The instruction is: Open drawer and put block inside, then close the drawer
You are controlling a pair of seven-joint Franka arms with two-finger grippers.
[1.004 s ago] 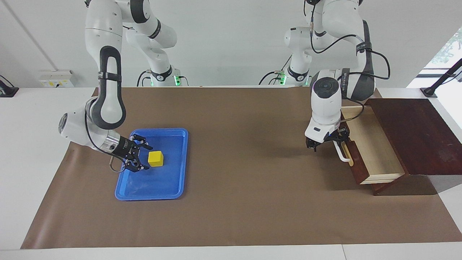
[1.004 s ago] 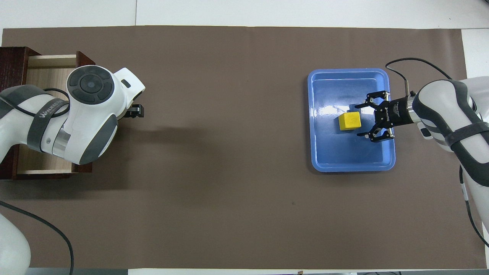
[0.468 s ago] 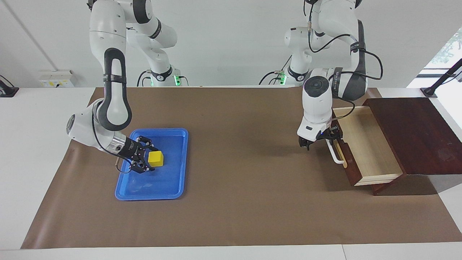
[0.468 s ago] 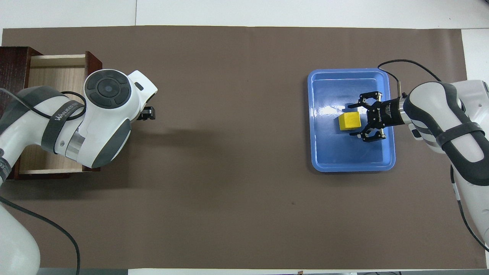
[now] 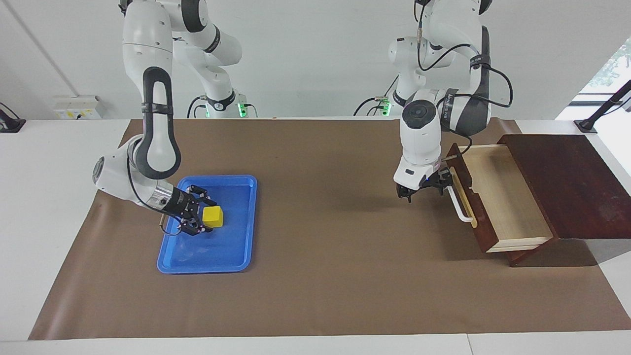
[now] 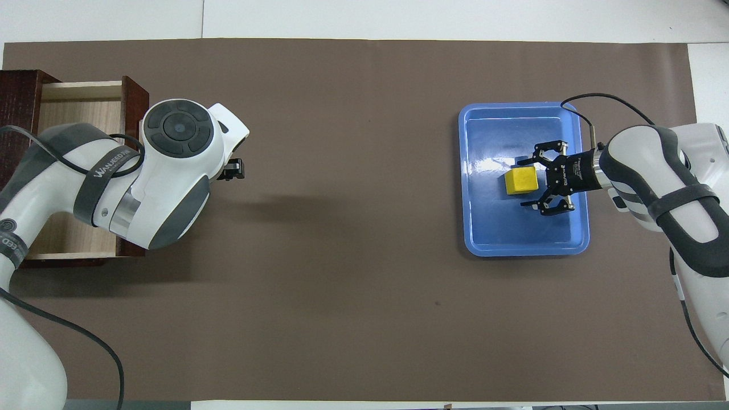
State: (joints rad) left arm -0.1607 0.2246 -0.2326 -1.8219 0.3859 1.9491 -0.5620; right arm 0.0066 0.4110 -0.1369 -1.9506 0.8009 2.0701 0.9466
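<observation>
The small bright yellow cube block [image 5: 213, 216] sits in the flat blue plastic tray [image 5: 235, 256], toward the right arm's end of the counter [image 5: 315, 276], which is covered in brown paper. The right claw [image 5: 196, 216] is low in the tray, spread wide, one fingertip on each side of the block and not clamped on it. At the left arm's end, the wide shallow drawer [image 5: 498, 197], with its dark reddish-brown front and pale wood interior, stands pulled out of its dark cabinet [image 5: 572, 182]. The left claw [image 5: 416, 190] hangs just beside the white bar handle [image 5: 458, 207], unclenched and holding nothing.
</observation>
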